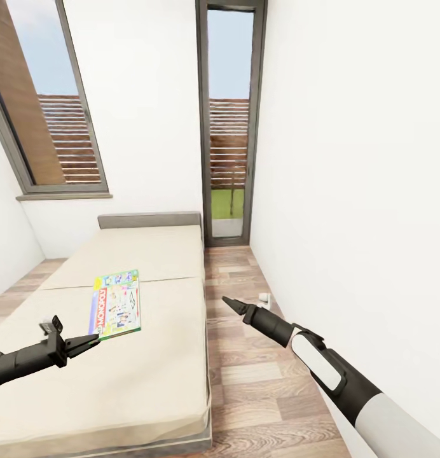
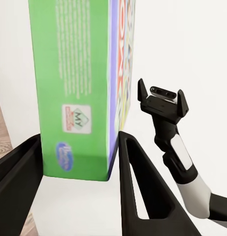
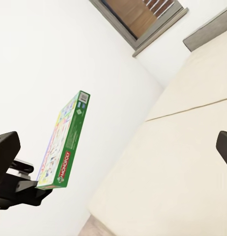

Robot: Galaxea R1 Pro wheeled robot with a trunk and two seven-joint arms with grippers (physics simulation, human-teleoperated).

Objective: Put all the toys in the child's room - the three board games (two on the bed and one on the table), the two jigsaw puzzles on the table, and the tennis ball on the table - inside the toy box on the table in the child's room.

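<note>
Left gripper [image 1: 86, 343] clamped on the near edge of the Monopoly box [image 1: 116, 303], held up over the bed [image 1: 118, 381]; head view makes it look flat on the mattress, right wrist view shows it lifted clear, edge-on. Left wrist view: fingers [image 2: 138, 187] pinch the green side panel, small "MY" diamond logo readable, fine print too blurred. Red MONOPOLY banner readable in the right wrist view [image 3: 61, 164], reads sideways from the head. Right gripper [image 1: 231, 305] over the wood floor [image 1: 258, 381], beside the bed; its jaws look parted in the left wrist view [image 2: 162, 101], nothing between them. Window [image 1: 55, 127] cut off at left.
</note>
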